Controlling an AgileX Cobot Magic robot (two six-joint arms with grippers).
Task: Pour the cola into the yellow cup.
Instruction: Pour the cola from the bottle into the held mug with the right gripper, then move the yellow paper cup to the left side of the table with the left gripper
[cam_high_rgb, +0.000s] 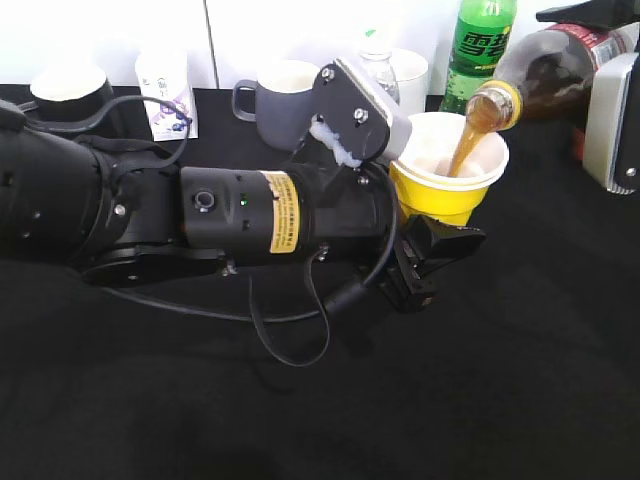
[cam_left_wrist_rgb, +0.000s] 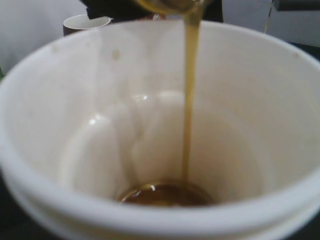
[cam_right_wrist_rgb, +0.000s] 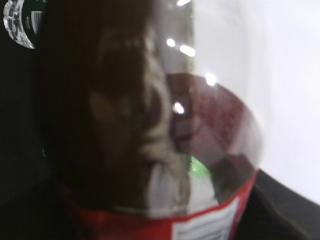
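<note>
The yellow cup (cam_high_rgb: 440, 195), with a white rim and white inside, is held up off the table by my left gripper (cam_high_rgb: 438, 240), which is shut on it. The cola bottle (cam_high_rgb: 560, 65) is tilted with its mouth over the cup, and my right gripper (cam_high_rgb: 605, 110) is shut on it. A brown stream of cola (cam_high_rgb: 467, 145) falls into the cup. In the left wrist view the cup's inside (cam_left_wrist_rgb: 100, 125) fills the frame, with the stream (cam_left_wrist_rgb: 190, 100) and a small dark pool (cam_left_wrist_rgb: 167, 194) at the bottom. The right wrist view shows the bottle (cam_right_wrist_rgb: 150, 125) close up.
A green soda bottle (cam_high_rgb: 482, 45), a small water bottle (cam_high_rgb: 380, 68), a grey mug (cam_high_rgb: 280, 100), a white cup (cam_high_rgb: 412, 70), a paper cup with purple print (cam_high_rgb: 165, 90) and a dark cup (cam_high_rgb: 68, 88) stand along the back. The black table (cam_high_rgb: 450, 400) lies below.
</note>
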